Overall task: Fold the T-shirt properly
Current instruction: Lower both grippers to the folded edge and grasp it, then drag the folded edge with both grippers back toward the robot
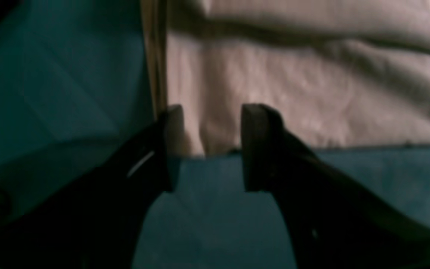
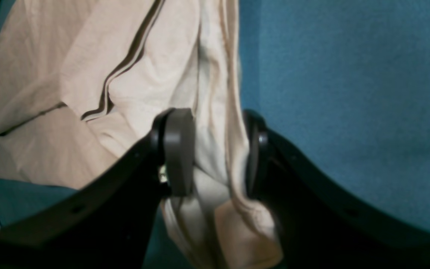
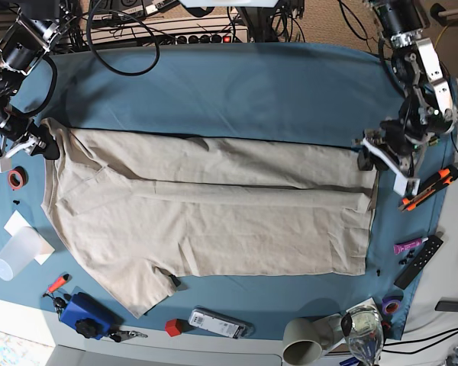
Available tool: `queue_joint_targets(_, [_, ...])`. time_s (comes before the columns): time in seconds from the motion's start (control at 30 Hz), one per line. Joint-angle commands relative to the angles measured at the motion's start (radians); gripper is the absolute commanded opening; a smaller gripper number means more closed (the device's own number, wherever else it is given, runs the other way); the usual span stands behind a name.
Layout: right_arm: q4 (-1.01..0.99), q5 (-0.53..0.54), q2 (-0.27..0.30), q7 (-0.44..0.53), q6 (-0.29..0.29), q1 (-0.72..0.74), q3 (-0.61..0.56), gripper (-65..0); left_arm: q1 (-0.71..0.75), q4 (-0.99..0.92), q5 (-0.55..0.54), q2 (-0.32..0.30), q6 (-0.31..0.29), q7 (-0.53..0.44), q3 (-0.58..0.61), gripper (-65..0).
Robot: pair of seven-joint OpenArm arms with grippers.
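The beige T-shirt (image 3: 214, 206) lies spread across the teal table cloth (image 3: 252, 84), partly folded lengthwise, with its hem on the right of the base view. My left gripper (image 3: 370, 156) is at the hem's far corner. In the left wrist view it (image 1: 213, 123) is open, its fingers astride the shirt (image 1: 293, 86) at the hem edge. My right gripper (image 3: 40, 145) is at the shirt's far left corner. In the right wrist view it (image 2: 218, 123) is part open around a bunched fold of the shirt (image 2: 50, 74).
A red tape roll (image 3: 15, 179), a plastic cup (image 3: 11, 255) and a blue object (image 3: 82, 313) sit at the left front. A remote (image 3: 217, 324), mug (image 3: 305, 341) and glass (image 3: 364, 335) line the front edge. An orange cutter (image 3: 427, 187) and a black remote (image 3: 420, 261) lie right.
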Motion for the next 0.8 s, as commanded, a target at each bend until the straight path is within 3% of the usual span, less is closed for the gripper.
queue_joint_targets(0.0, [-0.007, -0.082, 0.001, -0.093, -0.012, -0.009, -0.006, -42.9, -0.032, 0.016, -0.009, -0.010, -0.002, -0.023, -0.002, -39.1])
queue_joint_targets(0.07, [-0.007, -0.082, 0.002, -0.093, -0.012, -0.009, -0.006, -42.9, -0.061, 0.015, 0.024, -0.010, 0.016, -0.023, -0.002, -39.1])
queue_joint_targets(0.17, [-0.007, -0.084, 0.002, -0.098, -0.012, -0.009, -0.006, -42.9, -0.089, -0.002, 0.137, -0.011, 0.116, -0.023, -0.002, -39.1])
queue_joint_targets(0.23, [-0.007, -0.084, 0.002, -0.100, -0.012, -0.009, -0.006, -42.9, -0.090, -0.034, 0.158, -0.011, 0.151, -0.019, -0.002, -39.1])
queue_joint_targets(0.37, [-0.007, -0.084, 0.001, -0.098, -0.012, -0.009, -0.006, -42.9, -0.091, -0.114, 0.066, -0.010, 0.149, 0.056, -0.002, -39.1])
queue_joint_targets(0.53, [-0.007, -0.084, 0.001, -0.095, -0.012, -0.009, -0.006, -42.9, -0.091, -0.163, -0.017, -0.010, 0.120, 0.083, -0.002, -39.1])
queue_joint_targets(0.77, [-0.007, -0.080, 0.001, -0.093, -0.011, -0.009, -0.006, -42.9, -0.091, -0.244, -0.027, -0.008, 0.120, 0.067, -0.002, -39.2])
